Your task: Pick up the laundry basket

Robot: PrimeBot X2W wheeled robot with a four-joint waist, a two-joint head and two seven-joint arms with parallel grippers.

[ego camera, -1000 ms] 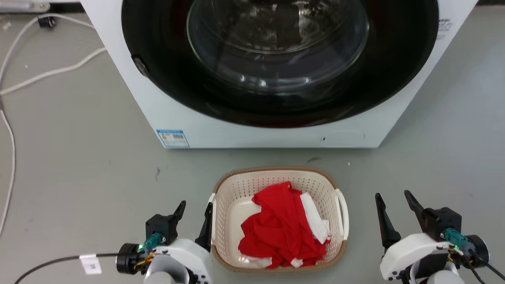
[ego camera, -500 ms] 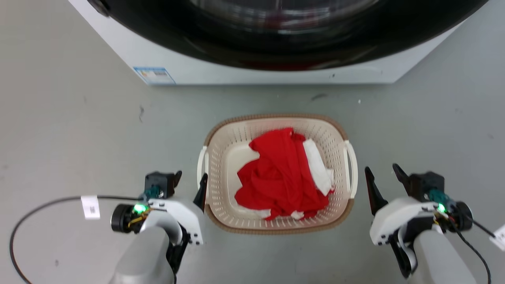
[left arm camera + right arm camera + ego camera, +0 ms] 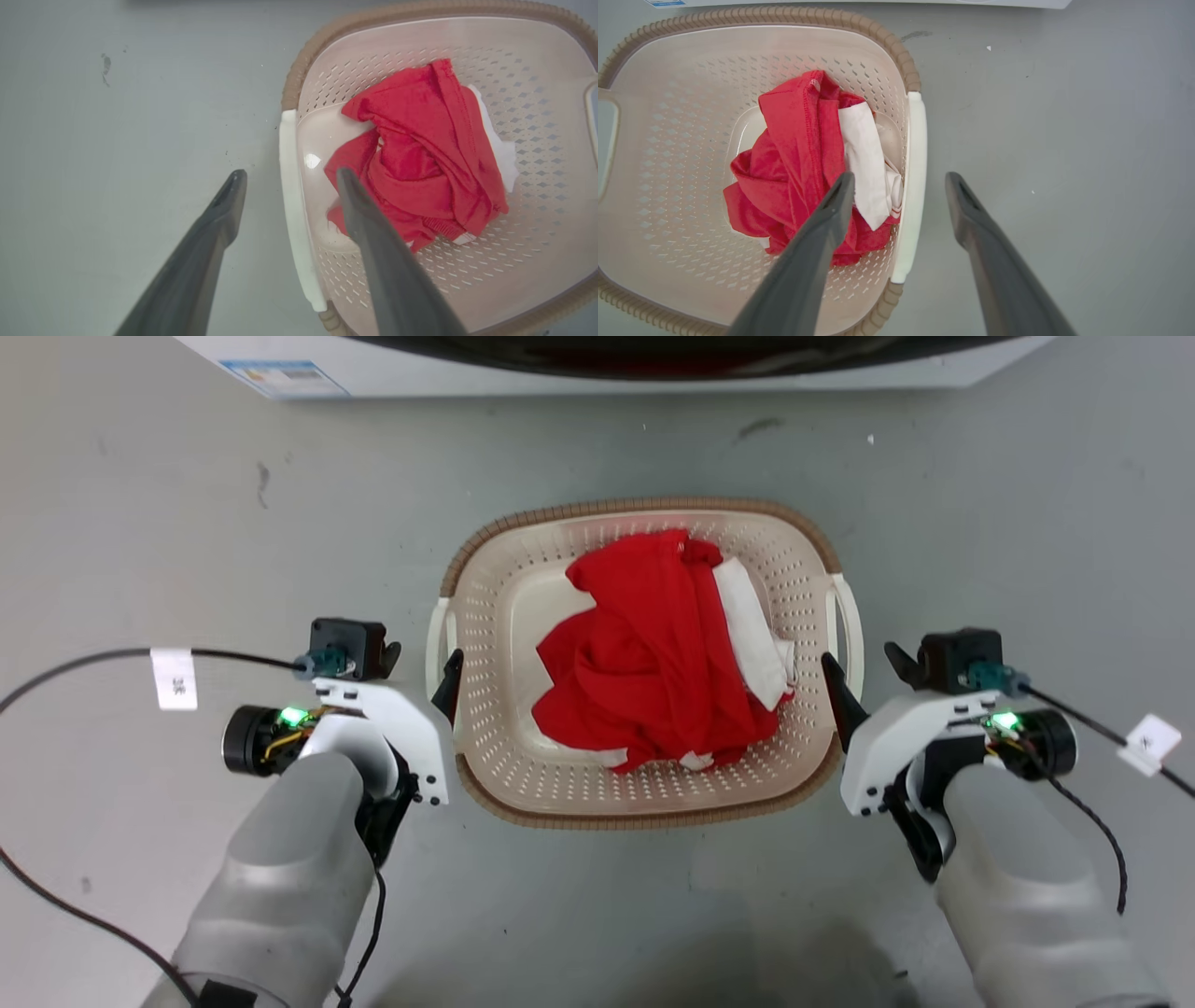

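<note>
The laundry basket (image 3: 644, 507), cream and perforated with a brown woven rim, stands on the grey floor holding red and white clothes (image 3: 644, 653). My left gripper (image 3: 420, 665) is open beside the basket's left side. In the left wrist view the left gripper (image 3: 290, 173) straddles the white left handle (image 3: 299, 242), one finger over the floor and one over the basket's inside. My right gripper (image 3: 864, 663) is open at the right side. In the right wrist view the right gripper (image 3: 900, 177) straddles the white right handle (image 3: 913, 140) the same way. Neither holds anything.
The white washing machine (image 3: 653, 359) with a blue label (image 3: 280, 375) stands just beyond the basket. A black cable (image 3: 75, 663) with a white tag trails left of my left arm, and another cable (image 3: 1102, 733) runs off to the right. Bare grey floor surrounds the basket.
The head camera has tilted down, so the washing machine has slid to the top edge. Both grippers have closed in on the basket's sides and now straddle its handles, still open.
</note>
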